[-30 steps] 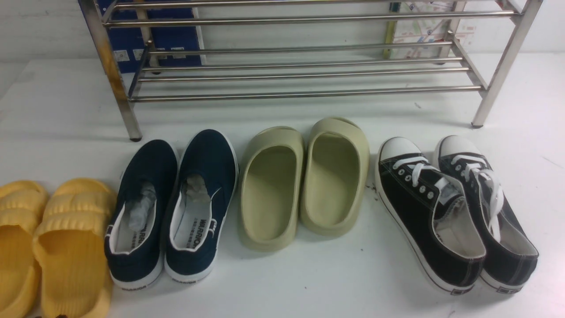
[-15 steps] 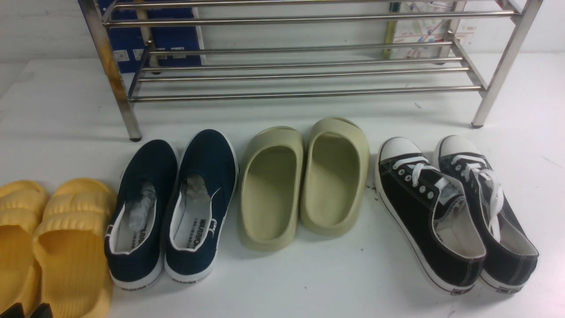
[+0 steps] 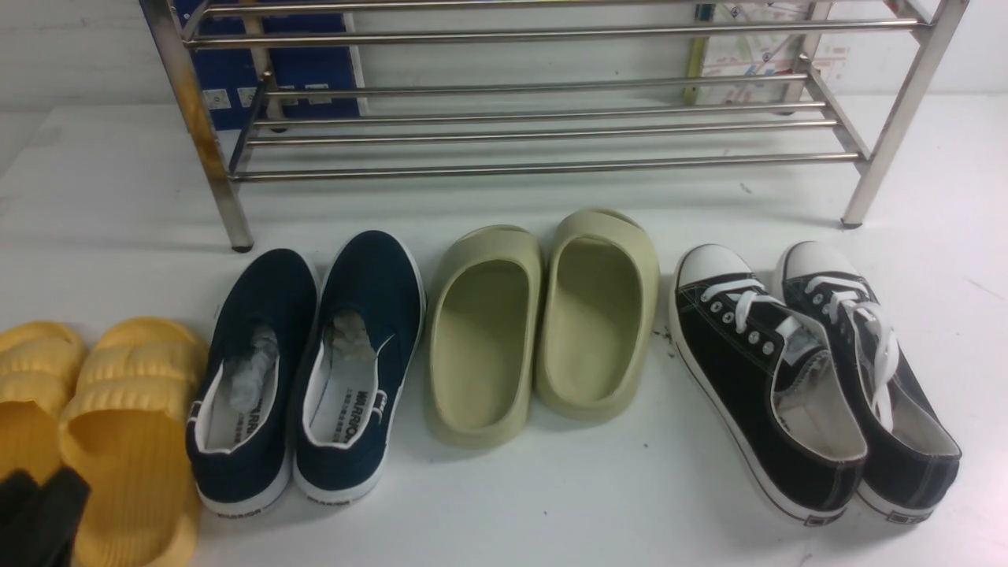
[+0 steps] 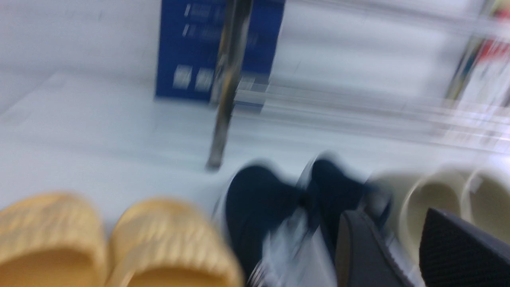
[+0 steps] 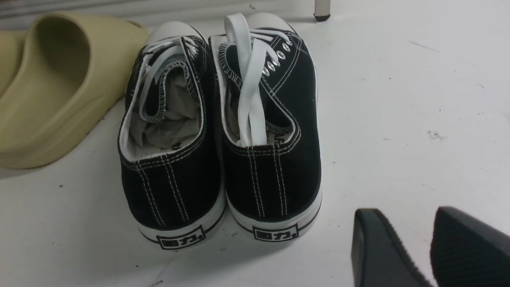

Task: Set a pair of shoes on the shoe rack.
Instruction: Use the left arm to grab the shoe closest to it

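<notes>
**Pairs in a row before the shoe rack (image 3: 535, 167)**

The navy slip-on shoes (image 3: 370, 291) sit on the white surface (image 3: 551, 504) in front of the rack, with their toes near its left front leg (image 3: 228, 213). Yellow slides (image 3: 134, 409) lie past the rack's left end. Olive slides (image 3: 484, 339) face its middle, and black lace-up sneakers (image 3: 787, 378) face its right end. The left claw (image 3: 35, 512) hangs by the yellow slides with its fingers apart, holding nothing. The right claw (image 5: 400, 223) is apart too, at the sneakers' heels.

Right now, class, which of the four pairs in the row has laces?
The black sneakers with white toe caps, at the row's right end. The navy slip-ons, olive slides and yellow slides are all laceless.
</notes>
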